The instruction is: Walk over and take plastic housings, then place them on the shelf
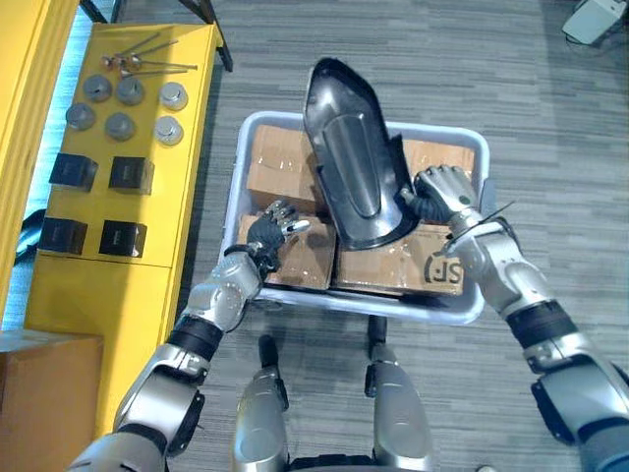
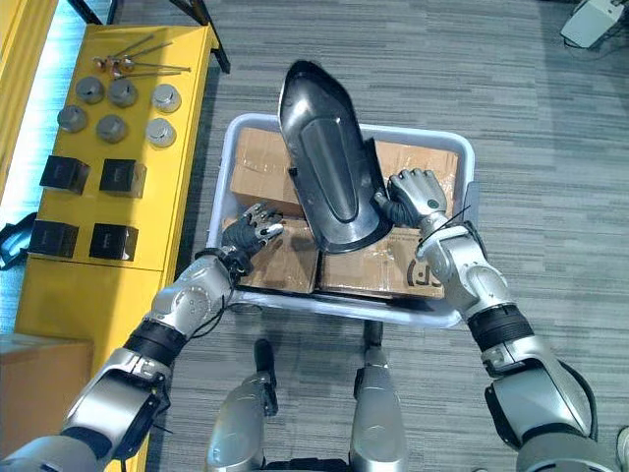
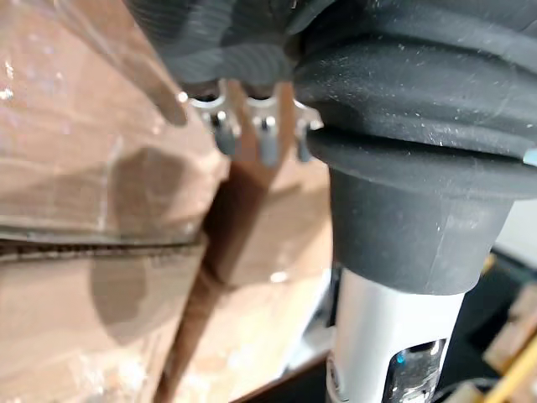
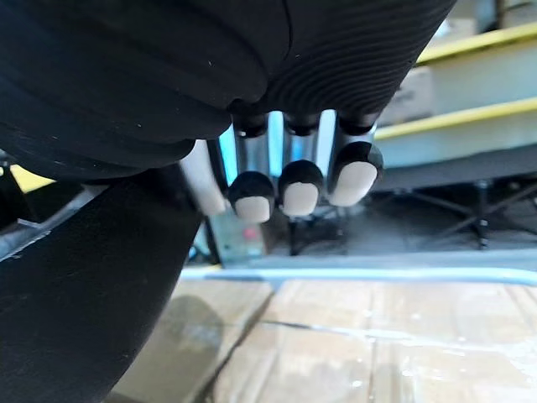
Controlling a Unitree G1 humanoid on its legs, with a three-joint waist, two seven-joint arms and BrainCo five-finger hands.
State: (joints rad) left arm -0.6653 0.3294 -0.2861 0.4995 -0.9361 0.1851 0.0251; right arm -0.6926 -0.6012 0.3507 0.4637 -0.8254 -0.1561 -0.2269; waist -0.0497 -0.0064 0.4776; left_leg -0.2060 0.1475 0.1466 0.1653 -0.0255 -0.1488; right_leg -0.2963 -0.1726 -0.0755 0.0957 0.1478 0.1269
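While the right robot hand [image 1: 447, 192] is clenched on the right near edge of the black plastic housing [image 1: 354, 167], the housing stands tilted above a pale bin [image 1: 239, 182], its pointed end toward the far side and its broad end near the robot. The housing's hollow, glossy inner side faces up. In the right wrist view the curled fingers [image 4: 299, 189] sit just beside the dark curve of the housing, with the bin's rim and its wrapped boxes past them.

The left robot hand [image 1: 270, 234] hovers at the housing's left near edge, just beside it, with its fingers loosely bent and holding nothing; I cannot tell whether a fingertip touches the plastic. It is above the cardboard boxes [image 1: 280, 162], which are wrapped in clear film and fill the bin under the housing.

Left of the bin stands a yellow shelf [image 1: 192, 147]. On it lie round metal discs [image 1: 120, 125] in two rows, a few thin metal pins [image 1: 147, 64] on the far side of them, and four black blocks [image 1: 130, 174] nearer the robot. The bin and the shelf stand on a grey striped floor [image 1: 491, 59].
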